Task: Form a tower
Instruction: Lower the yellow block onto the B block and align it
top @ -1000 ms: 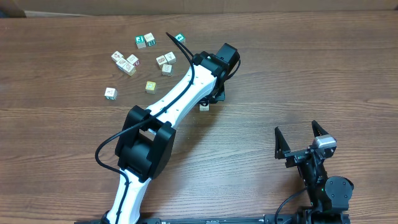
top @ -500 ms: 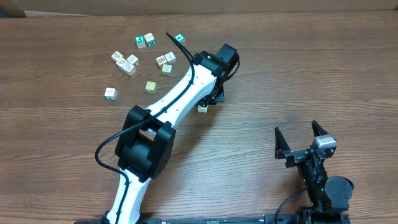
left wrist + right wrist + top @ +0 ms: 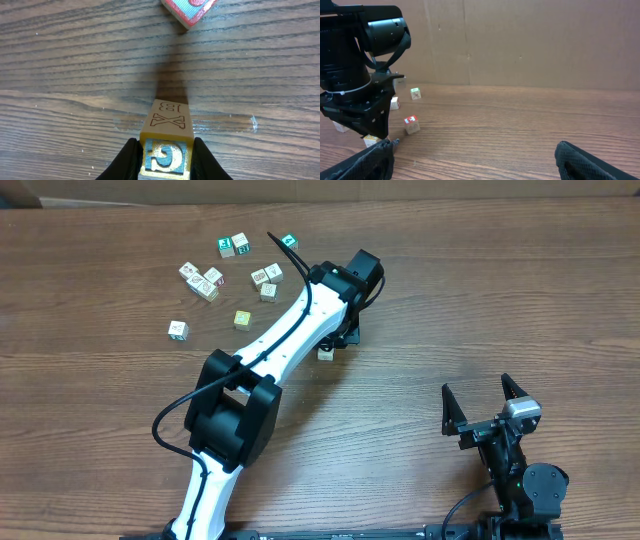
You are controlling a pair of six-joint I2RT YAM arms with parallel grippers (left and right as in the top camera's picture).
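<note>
White left arm (image 3: 290, 330) reaches far forward, left claw (image 3: 165, 159) clamped on a cube (image 3: 166, 122); right claw (image 3: 477, 388) gapes wide.

Wooden table, crowded at the far left and open on the right.
Loose cubes (image 3: 260, 277) scatter over the far left. The left arm (image 3: 290, 330) lies diagonally across the middle, barring the way to them from the right. At its tip stands a cube (image 3: 166, 132), with a red-edged cube (image 3: 189, 11) near ahead. Around the wide-open right gripper (image 3: 475, 385), the table (image 3: 520, 300) is bare.
</note>
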